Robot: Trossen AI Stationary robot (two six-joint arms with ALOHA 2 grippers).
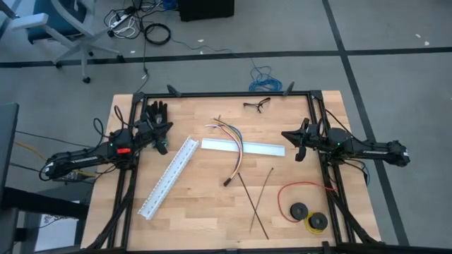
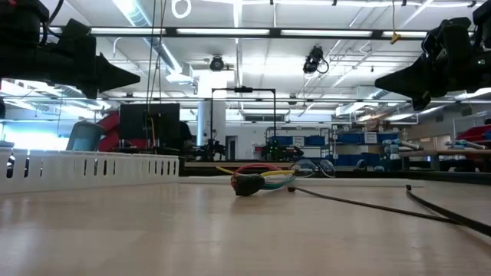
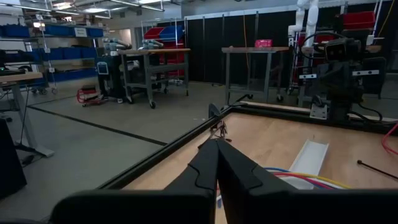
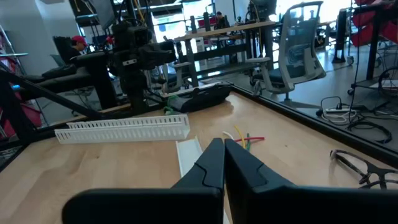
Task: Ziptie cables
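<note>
Cables (image 1: 232, 144) lying loose mid-desk (image 1: 205, 204), fanned at the far end across the short white channel (image 1: 247, 147), curving down to a dark plug (image 1: 227, 182) nearer the front edge; plug and coloured wires also seen low and level across the desk (image 2: 247, 184). Left hand (image 1: 163, 147) pressed together, raised above the desk's left side, just beside the upper end of the long slotted channel (image 1: 168, 176), gripping nothing. Right hand (image 1: 299, 151) likewise pressed together, empty, hovering off the right end of the short channel, well clear of the cables. Two black zip ties (image 1: 258, 201) crossed on the desk right of the plug. Red wire loop (image 1: 300, 192) with black spools (image 1: 299, 210) near the front right corner. Glasses (image 1: 257, 105) near the far edge. Black glove (image 1: 155, 113) at the far left corner.
</note>
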